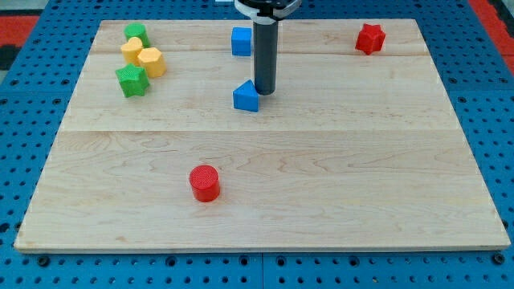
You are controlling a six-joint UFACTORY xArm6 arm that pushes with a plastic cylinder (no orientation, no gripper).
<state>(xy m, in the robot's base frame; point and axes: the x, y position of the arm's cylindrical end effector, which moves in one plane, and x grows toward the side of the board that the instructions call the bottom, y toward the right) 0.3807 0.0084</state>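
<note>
My tip [265, 90] stands near the board's top centre, at the upper right edge of a blue triangular block [246, 96], touching it or nearly so. A blue cube [241, 41] lies above and slightly left of the rod. Far down the board, toward the view's bottom, a red cylinder [205, 183] stands alone. At the top right sits a red star-shaped block [370, 38].
A cluster fills the top left corner: a green block [136, 34], two yellow blocks [132, 50] [152, 61] and a green star [132, 80]. The wooden board [265, 209] rests on a blue pegboard table [498, 96].
</note>
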